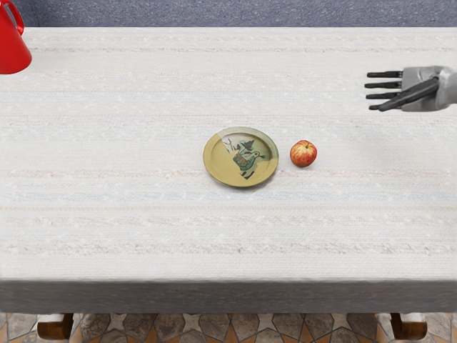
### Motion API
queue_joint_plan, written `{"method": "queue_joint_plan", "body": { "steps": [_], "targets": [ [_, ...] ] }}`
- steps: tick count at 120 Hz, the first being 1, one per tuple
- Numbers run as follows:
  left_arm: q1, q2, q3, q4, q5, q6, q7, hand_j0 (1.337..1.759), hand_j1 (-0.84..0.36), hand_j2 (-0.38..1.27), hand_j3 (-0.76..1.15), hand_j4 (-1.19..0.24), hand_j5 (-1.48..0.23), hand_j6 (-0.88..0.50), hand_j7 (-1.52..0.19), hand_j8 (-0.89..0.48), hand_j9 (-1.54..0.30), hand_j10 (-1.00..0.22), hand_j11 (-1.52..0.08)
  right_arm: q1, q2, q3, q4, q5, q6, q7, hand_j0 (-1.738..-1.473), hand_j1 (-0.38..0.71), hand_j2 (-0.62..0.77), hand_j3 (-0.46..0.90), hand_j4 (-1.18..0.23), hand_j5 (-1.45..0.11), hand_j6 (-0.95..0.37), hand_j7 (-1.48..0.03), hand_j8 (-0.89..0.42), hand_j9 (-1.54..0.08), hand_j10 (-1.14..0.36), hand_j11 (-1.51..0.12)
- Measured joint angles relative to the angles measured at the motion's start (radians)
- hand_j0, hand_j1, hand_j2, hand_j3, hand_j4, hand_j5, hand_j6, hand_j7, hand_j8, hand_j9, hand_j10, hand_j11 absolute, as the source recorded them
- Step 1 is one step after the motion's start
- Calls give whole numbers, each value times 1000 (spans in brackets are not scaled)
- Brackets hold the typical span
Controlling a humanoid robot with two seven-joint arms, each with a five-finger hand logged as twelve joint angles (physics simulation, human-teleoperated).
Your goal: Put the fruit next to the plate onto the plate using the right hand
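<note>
Brightly and evenly lit, soft and diffuse, as from overhead. Only thin, faint contact shadows under the lower rim of the plate (213,158) at centre and beneath the apple (303,153) just toward 3 o'clock. Pale and near washed-out across the desk (143,214) top, darker grey on its front face at 6 o'clock. Crisp from centre to corners, down to the dark fingers (383,84) at 2 o'clock. Straight along the desk edges.

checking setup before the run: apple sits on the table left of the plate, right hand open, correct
No. The head view shows the apple on the table right of the plate, not left. The right hand is open, as stated.
</note>
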Motion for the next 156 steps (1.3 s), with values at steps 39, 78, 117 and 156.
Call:
{"method": "queue_joint_plan", "body": {
  "steps": [39,78,117,156],
  "targets": [
    [0,0,0,0,0,0,0,1658,349,0,0,0,0,-1,0,-1,0,0,0,37,38,-23,7,-191,0,0,-1658,-349,0,0,0,0,4,0,3,0,2,0],
    [0,0,0,0,0,0,0,1658,349,0,0,0,0,0,0,0,0,0,0,248,270,-396,54,-597,0,0,-1658,-349,0,0,-1,0,-1,0,-1,0,0,0],
    [0,0,0,0,0,0,0,1658,349,0,0,0,0,0,0,0,0,0,0,350,257,-612,354,-826,-232,0,-1658,-349,0,0,-2,0,-2,0,-2,0,-1,0],
    [0,0,0,0,0,0,0,1658,349,0,0,0,0,-1,0,0,0,0,0,255,214,-619,618,-978,-636,0,-1658,-348,0,0,-3,-2,-4,-1,-3,-1,-3,-1]
  ]
}}
